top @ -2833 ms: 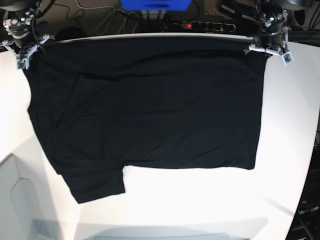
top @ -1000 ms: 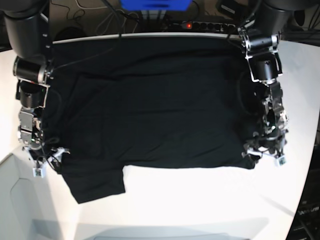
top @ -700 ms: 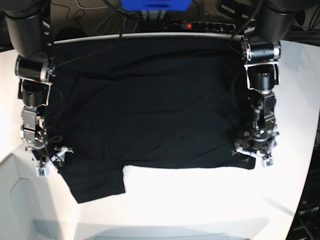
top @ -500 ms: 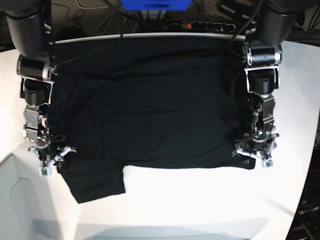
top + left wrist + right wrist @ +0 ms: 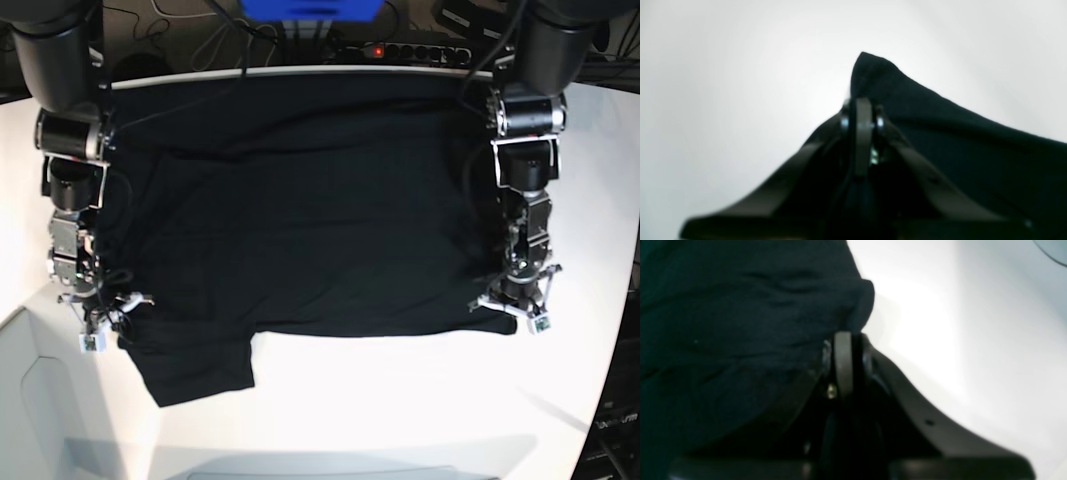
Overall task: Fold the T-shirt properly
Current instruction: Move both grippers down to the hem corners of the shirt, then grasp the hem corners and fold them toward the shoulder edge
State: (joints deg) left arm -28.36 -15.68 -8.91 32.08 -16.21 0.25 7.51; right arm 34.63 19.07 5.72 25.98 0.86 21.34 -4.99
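With both pincers closed flat, each wrist view shows dark cloth pinched between the fingers and bunching just beyond the tips. The left gripper (image 5: 512, 312) holds the near corner of the T-shirt (image 5: 310, 210) on the base view's right; the right gripper (image 5: 103, 318) holds the shirt's edge on that view's left, just above the short sleeve (image 5: 195, 368) that juts toward the camera. From each pincer the garment extends inward toward the other arm and away toward the table's far edge, so its long axis runs side to side between the two grips. Neither arm is nearer; each has its own side, and the coming fold will probably require both to lift and travel together toward the far edge. The fabric is plain black knit, matte and limp, with soft ripples near the right grip and a peaked fold at the left. No print or tag is visible. It lies spread on the smooth white table (image 5: 400, 410), its far hem at the table's rear edge.
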